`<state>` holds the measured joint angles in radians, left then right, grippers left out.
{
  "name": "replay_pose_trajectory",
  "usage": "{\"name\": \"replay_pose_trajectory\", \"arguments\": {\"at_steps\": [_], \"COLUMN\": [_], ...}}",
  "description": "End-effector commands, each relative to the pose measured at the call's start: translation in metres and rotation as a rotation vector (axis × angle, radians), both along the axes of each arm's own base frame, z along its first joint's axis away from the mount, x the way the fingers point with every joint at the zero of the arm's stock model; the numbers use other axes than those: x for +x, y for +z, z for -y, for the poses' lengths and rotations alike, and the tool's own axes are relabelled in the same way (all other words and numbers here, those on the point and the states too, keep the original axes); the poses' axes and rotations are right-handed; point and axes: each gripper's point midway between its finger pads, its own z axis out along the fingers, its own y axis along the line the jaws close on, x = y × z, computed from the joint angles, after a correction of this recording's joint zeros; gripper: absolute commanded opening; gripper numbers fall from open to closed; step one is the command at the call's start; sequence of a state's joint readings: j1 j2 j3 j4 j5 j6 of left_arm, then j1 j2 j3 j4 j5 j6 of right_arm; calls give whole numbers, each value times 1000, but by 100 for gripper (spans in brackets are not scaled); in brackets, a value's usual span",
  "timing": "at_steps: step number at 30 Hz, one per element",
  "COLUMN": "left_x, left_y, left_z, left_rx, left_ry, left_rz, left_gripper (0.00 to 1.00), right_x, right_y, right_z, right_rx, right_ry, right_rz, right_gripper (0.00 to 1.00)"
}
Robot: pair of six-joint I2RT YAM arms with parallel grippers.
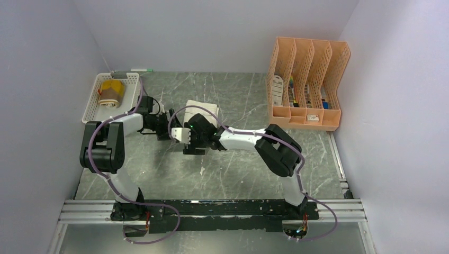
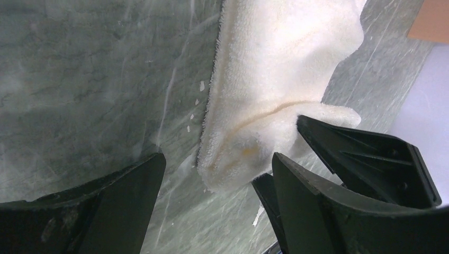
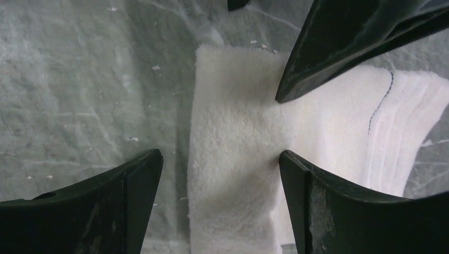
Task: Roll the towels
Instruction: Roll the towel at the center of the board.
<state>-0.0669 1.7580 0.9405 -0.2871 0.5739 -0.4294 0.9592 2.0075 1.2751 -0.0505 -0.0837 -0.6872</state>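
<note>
The cream-white towel (image 1: 204, 107) lies on the marble table, mostly hidden under both grippers. In the left wrist view the towel (image 2: 270, 74) shows a thick turned-over edge. My left gripper (image 2: 217, 166) is open, with the jaws either side of the towel's near corner. My right gripper (image 3: 219, 159) is open, with the jaws straddling the folded strip of the towel (image 3: 238, 159). The grippers meet at the towel's near-left end, the left gripper (image 1: 170, 128) beside the right gripper (image 1: 186, 138). The mustard-yellow and brown towel (image 1: 111, 93) lies rolled in a white basket.
The white basket (image 1: 91, 108) stands at the back left by the wall. A peach file organizer (image 1: 307, 79) with small items stands at the back right. A marker (image 1: 138, 70) lies along the back wall. The left gripper's finger (image 3: 344, 42) crosses the right wrist view.
</note>
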Motion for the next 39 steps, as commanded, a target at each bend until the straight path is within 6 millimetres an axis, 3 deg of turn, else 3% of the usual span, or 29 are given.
{"name": "replay_pose_trajectory", "arguments": {"at_steps": [1, 6, 13, 19, 24, 28, 32, 35, 39], "left_x": [-39, -38, -38, -46, -50, -44, -22, -4, 16], "left_y": [-46, -45, -48, -60, -67, -67, -48, -22, 14], "left_z": [-12, -10, -9, -13, -18, -23, -29, -29, -27], "left_rx": [101, 87, 79, 109, 139, 171, 215, 219, 203], "left_ry": [-24, -40, -47, -79, -75, -60, -34, -44, -65], "left_rz": [-166, -170, -185, -213, -235, -226, -138, -58, 52], "left_gripper": [90, 90, 90, 90, 90, 86, 84, 83, 83], "right_x": [-15, -9, 10, 8, 14, 17, 16, 8, -2], "right_y": [-41, -48, -24, -7, 40, 75, 97, 106, 94], "right_z": [18, 28, 29, 17, 11, 16, 24, 26, 28], "right_rx": [-103, -132, -54, 32, 203, 345, 409, 433, 385], "right_ry": [-17, -78, -151, -120, -124, -130, -129, -113, -99], "right_rz": [-187, -238, -125, -172, -165, -178, -182, -200, -241], "right_gripper": [82, 80, 89, 90, 90, 91, 91, 91, 81]}}
